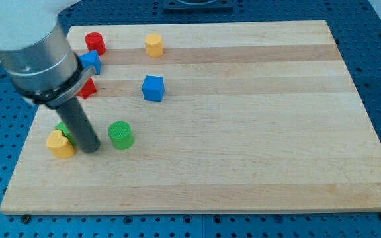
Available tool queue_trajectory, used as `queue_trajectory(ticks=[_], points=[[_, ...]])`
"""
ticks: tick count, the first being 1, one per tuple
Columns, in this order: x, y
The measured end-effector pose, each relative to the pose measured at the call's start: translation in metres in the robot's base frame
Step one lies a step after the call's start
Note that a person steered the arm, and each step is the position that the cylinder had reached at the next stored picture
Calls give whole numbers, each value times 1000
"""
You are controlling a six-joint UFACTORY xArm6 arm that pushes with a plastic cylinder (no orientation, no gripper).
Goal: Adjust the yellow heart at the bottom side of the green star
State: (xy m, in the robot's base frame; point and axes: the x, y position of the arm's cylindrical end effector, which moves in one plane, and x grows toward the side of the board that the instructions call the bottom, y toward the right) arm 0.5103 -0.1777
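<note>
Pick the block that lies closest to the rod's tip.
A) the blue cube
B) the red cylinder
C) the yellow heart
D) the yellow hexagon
C: my tip rests just to the view's right of the yellow heart, far closer than the blue cube, the red cylinder or the yellow hexagon.
</note>
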Motion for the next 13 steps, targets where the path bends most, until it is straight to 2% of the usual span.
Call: queue_trajectory(ticks=[1, 2, 4, 5, 6, 7, 8, 11, 13], points=[[-12, 25], [4, 52], [24, -28], [62, -29], [69, -39], [48, -96], [30, -125], [29, -30], [63, -12]])
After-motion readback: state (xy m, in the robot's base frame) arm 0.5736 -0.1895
